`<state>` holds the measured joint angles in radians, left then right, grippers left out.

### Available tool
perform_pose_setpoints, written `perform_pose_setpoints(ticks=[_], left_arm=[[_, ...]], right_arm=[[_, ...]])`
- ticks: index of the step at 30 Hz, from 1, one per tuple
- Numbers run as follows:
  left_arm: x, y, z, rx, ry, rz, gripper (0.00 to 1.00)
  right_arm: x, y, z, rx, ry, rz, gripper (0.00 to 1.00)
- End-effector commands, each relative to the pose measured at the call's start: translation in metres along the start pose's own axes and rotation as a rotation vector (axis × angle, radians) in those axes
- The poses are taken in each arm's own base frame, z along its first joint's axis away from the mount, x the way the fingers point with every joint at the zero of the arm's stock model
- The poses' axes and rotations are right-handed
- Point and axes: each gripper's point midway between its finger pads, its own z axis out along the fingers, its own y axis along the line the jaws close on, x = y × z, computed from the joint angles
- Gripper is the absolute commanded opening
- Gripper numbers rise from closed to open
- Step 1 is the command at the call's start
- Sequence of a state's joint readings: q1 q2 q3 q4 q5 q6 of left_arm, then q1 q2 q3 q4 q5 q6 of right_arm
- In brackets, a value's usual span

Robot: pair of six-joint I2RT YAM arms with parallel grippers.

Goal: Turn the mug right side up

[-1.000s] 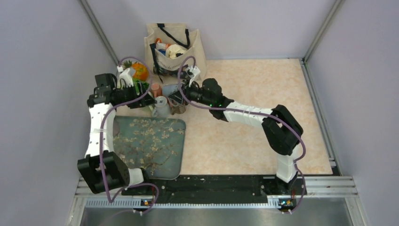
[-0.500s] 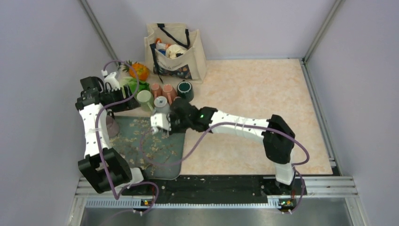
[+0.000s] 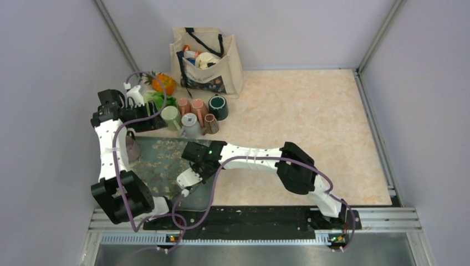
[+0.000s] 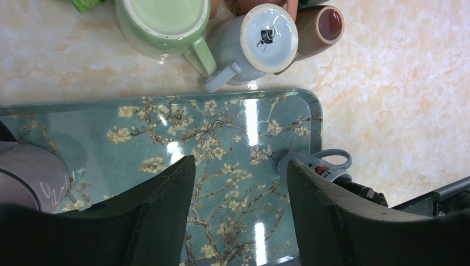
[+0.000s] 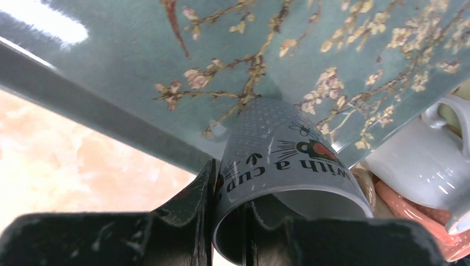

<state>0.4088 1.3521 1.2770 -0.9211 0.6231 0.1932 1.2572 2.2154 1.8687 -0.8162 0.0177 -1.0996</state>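
Right gripper (image 5: pixel 226 195) clamped on grey mug (image 5: pixel 288 152) rim, mug at near right of floral tray (image 5: pixel 127 66), left gripper (image 4: pixel 241 166) fingers apart, empty, above tray's far left

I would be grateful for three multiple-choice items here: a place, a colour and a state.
1. The printed mug is: A in the tote bag; B over the blossom tray; C on bare table.
2. The tray's ground is: A red; B yellow; C teal.
3. The left gripper is: A open; B shut on a mug; C shut on the tray.
B: the right gripper pinches its rim above the tray. C: teal under pale blossoms. A: its fingers stand apart, holding nothing.
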Motion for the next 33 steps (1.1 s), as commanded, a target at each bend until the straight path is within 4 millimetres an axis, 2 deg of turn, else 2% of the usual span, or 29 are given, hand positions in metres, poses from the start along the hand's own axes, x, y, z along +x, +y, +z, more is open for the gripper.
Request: perform_pose_setpoints(ticks=[1,3,4,5,7,12,14,17,20,21,23,25,27,28,30,33], left_arm=[[0.001,-0.007,0.004,0.028,0.012,0.024,0.66],[0.003,-0.008,0.006,0.030,0.020,0.033,0.67],[0.003,-0.010,0.007,0.033,0.024,0.040,0.67],[0.004,-0.011,0.008,0.034,0.029,0.045,0.68],[0.004,-0.016,0.011,0.040,0.034,0.062,0.69],[0.006,-0.030,0.019,0.056,0.056,0.117,0.71],[0.005,-0.034,0.020,0.064,0.056,0.136,0.72],[0.004,-0.038,0.023,0.067,0.059,0.166,0.74],[0.012,-0.049,0.031,0.087,0.096,0.218,0.76],[0.017,-0.053,0.035,0.096,0.114,0.241,0.77],[0.029,-0.061,0.043,0.106,0.156,0.303,0.92],[0.046,-0.071,0.053,0.113,0.215,0.387,0.96],[0.061,-0.078,0.063,0.115,0.257,0.475,0.96],[0.066,-0.079,0.068,0.104,0.270,0.510,0.95],[0.076,-0.076,0.080,0.064,0.304,0.582,0.91],[0.089,-0.075,0.093,0.033,0.361,0.660,0.82]], right_arm=[[-0.010,-0.010,-0.012,0.022,0.018,-0.073,0.14],[-0.012,-0.020,-0.016,0.072,0.032,-0.052,0.38],[-0.013,-0.026,-0.018,0.098,0.034,-0.039,0.47],[-0.015,-0.033,-0.022,0.133,0.031,-0.019,0.51],[-0.020,-0.046,-0.032,0.191,0.011,0.011,0.54],[-0.037,-0.062,-0.062,0.305,-0.108,0.075,0.59],[-0.039,-0.054,-0.071,0.325,-0.157,0.084,0.63],[-0.043,-0.044,-0.096,0.369,-0.242,0.096,0.67],[-0.041,-0.034,-0.130,0.393,-0.345,0.180,0.67],[-0.039,-0.032,-0.150,0.408,-0.402,0.226,0.68],[-0.022,-0.030,-0.175,0.409,-0.498,0.365,0.71],[0.006,-0.027,-0.192,0.398,-0.566,0.533,0.71],[0.043,-0.025,-0.200,0.414,-0.588,0.699,0.71],[0.062,-0.024,-0.203,0.437,-0.593,0.773,0.76],[0.098,-0.020,-0.207,0.485,-0.590,0.909,0.79],[0.129,-0.013,-0.210,0.551,-0.579,1.016,0.79]])
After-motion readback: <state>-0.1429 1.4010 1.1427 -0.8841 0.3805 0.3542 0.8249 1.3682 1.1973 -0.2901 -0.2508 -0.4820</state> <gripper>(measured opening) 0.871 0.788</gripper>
